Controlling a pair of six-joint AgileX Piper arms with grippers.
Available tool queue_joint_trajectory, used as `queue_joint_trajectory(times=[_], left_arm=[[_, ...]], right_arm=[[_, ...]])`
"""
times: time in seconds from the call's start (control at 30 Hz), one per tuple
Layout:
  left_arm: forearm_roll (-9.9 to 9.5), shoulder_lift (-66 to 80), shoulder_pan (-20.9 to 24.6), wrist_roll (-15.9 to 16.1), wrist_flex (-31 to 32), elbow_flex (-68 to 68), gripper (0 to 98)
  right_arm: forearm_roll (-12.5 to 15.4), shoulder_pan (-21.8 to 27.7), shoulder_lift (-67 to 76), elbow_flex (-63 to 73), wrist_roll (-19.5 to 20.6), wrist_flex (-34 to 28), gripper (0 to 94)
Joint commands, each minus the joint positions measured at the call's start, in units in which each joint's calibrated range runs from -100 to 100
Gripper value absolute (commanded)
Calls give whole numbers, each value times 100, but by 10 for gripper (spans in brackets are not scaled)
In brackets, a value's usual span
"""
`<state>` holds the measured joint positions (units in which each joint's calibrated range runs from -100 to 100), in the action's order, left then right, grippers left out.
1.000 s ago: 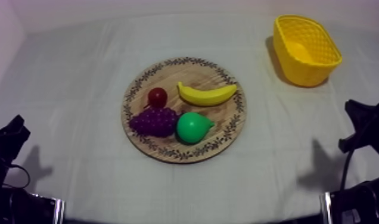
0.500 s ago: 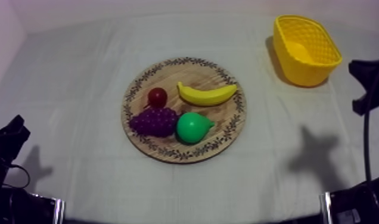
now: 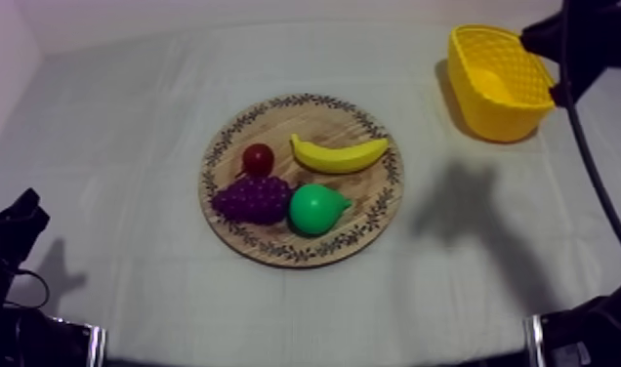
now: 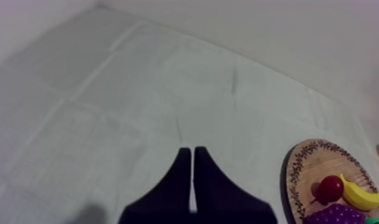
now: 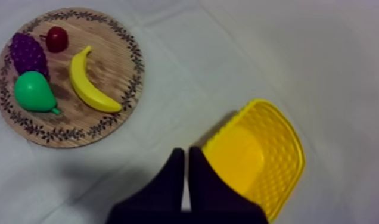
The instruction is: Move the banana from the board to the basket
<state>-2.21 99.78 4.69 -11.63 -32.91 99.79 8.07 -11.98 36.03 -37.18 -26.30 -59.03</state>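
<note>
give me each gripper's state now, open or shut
Left gripper: jaws shut, holding nothing.
Right gripper: jaws shut, holding nothing, near the yellow basket.

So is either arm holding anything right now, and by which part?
Nothing held: the left gripper and right gripper both have jaws shut on air; the banana lies on the board.

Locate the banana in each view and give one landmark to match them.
Top view: banana on the wooden board, above the pear.
Left wrist view: banana on the board, beside the small red fruit.
Right wrist view: banana on the board, between pear and yellow basket.
Shared landmark: small red fruit by one banana tip.
</note>
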Motion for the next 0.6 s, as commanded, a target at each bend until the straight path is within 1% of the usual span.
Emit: queue_joint_trajectory(times=[0.0,0.2,0.37,0.57], left_arm=[[3,5,-2,0,0,-1,1],[3,5,-2,0,0,-1,1],[3,5,-2,0,0,-1,1],[3,5,-2,-1,0,-1,1]], right_arm=[[36,-87,-480,636,-69,-105,6],[78,-357,-1233,1621,-246,-576,6],[15,-609,-1837,2356,-346,-1025,10],[-56,-861,-2450,3176,-296,-1412,18]])
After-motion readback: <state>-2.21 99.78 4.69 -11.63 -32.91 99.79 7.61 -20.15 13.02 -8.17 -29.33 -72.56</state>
